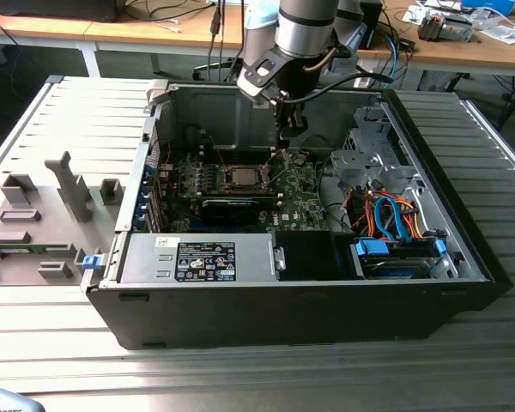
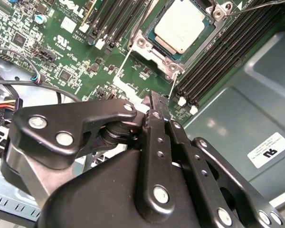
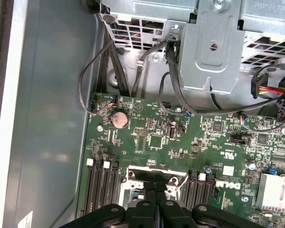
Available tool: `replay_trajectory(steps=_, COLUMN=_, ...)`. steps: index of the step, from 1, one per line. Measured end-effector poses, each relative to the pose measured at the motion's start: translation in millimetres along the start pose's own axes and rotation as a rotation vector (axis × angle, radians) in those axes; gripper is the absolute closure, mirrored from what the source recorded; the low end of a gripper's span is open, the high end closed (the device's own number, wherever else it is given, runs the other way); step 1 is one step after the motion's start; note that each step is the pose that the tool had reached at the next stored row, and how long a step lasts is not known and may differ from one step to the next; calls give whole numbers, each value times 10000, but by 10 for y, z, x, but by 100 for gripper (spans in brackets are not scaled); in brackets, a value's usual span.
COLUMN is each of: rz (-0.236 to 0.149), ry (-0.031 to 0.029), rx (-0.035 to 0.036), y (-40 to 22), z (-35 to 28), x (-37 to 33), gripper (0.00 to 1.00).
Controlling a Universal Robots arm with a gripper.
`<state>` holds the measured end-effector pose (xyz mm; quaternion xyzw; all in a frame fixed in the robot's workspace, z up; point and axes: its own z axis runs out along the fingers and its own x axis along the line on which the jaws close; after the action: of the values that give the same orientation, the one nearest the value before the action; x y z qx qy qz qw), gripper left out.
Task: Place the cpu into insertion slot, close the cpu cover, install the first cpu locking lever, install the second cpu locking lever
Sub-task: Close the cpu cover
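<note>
A ribbed metal table (image 1: 463,360) holds an open computer case (image 1: 300,318), and wooden desks (image 1: 112,30) stand behind it; inside the case lies the green motherboard (image 1: 305,193), and on it sits the insertion slot (image 1: 225,177). The cpu (image 2: 180,24) lies flat in the insertion slot with its grey face up; in the second wrist view one corner of it is cut off by the picture's edge. A silver frame, the cpu cover (image 2: 167,53), lies round the cpu, but it is hard to tell if it is pressed fully down; thin wire levers (image 2: 126,61) run beside the slot, and I cannot tell if they are hooked. The gripper (image 1: 283,148) hangs near the insertion slot, above it and a bit to the exterior view's right; its fingers (image 2: 155,111) are pressed together with nothing between them. In the first wrist view the gripper (image 3: 156,187) covers most of the slot; black cables (image 3: 171,71) loop beyond the slot. The arm (image 1: 305,26) is cut off at the top of the exterior view.
</note>
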<state>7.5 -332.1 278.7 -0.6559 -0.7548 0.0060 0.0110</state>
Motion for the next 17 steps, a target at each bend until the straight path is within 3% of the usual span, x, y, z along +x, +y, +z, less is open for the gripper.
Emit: replay_trajectory(steps=17, rz=0, ry=-1, rx=1, y=80, z=-2, x=-11, gripper=89)
